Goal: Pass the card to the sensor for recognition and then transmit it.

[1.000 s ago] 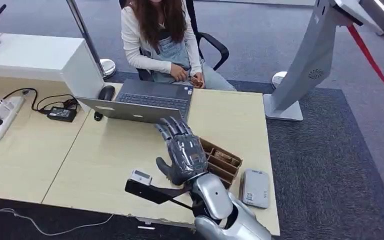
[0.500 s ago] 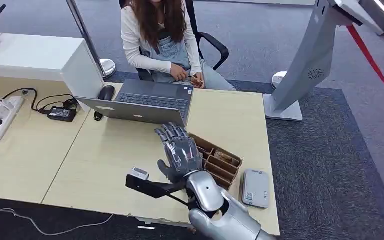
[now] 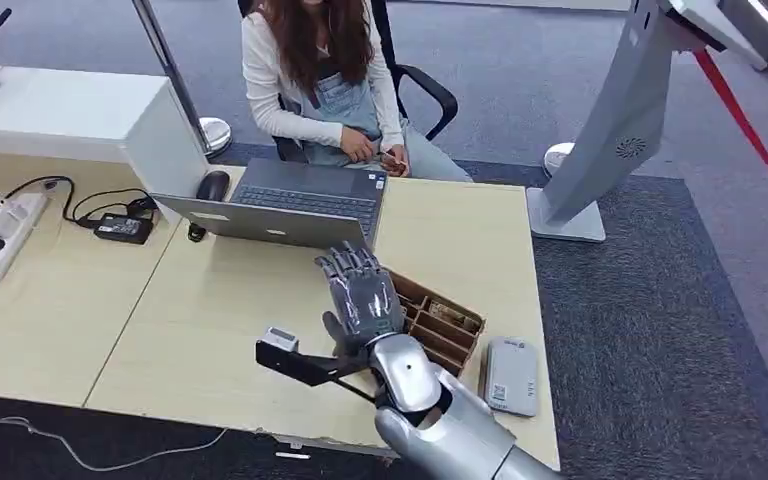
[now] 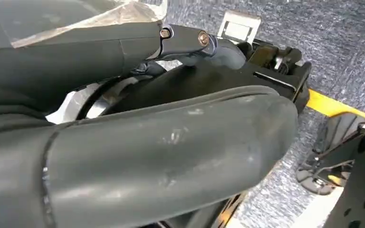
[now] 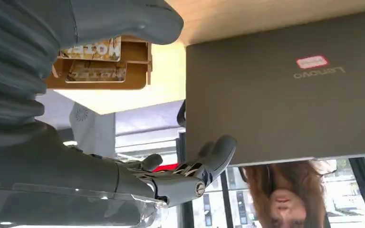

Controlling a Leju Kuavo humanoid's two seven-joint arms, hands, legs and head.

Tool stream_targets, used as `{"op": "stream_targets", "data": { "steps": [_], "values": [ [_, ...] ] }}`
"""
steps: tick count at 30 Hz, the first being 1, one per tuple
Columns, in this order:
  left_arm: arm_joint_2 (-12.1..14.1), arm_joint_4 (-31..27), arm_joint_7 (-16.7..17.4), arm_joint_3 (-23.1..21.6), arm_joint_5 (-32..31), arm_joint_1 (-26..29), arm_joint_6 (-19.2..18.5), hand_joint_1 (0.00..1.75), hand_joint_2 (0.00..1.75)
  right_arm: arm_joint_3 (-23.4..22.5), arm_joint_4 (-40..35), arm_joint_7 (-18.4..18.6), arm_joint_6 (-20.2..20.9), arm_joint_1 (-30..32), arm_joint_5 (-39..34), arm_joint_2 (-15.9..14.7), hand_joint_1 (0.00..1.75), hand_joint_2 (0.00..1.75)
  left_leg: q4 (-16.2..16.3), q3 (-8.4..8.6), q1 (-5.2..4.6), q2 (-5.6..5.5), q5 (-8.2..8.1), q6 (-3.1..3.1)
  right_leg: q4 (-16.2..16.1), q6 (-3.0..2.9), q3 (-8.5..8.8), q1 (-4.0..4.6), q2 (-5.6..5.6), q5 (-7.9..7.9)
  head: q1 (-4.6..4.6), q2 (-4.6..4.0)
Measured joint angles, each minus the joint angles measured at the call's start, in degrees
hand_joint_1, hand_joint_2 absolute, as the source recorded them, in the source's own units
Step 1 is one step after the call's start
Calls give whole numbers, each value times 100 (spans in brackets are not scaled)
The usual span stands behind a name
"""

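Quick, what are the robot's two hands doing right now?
Right hand: open, fingers apart, holding nothing, above the table beside the wooden card box.
Left hand: seen too close up, so open or closed cannot be told.

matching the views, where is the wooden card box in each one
Head view: wooden card box on the table, just right of the right hand.
Right wrist view: near the picture's top left, beside the thumb.
Left wrist view: not in it.
Shared landmark: the laptop.

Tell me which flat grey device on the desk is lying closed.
The small grey card reader by the desk's near right edge lies flat; the laptop stands open before the person.
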Motion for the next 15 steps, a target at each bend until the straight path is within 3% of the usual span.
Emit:
{"op": "stream_targets", "data": {
  "steps": [15],
  "values": [
    [7, 0, 114, -37, -500, -36, -177, 0, 0, -37, 219, 151, -2, -81, 175, 2, 47, 175, 0, -1, 1, -1, 0, 0, 0, 0, -1, 1, 0, 0, 0, 0]
  ]
}}
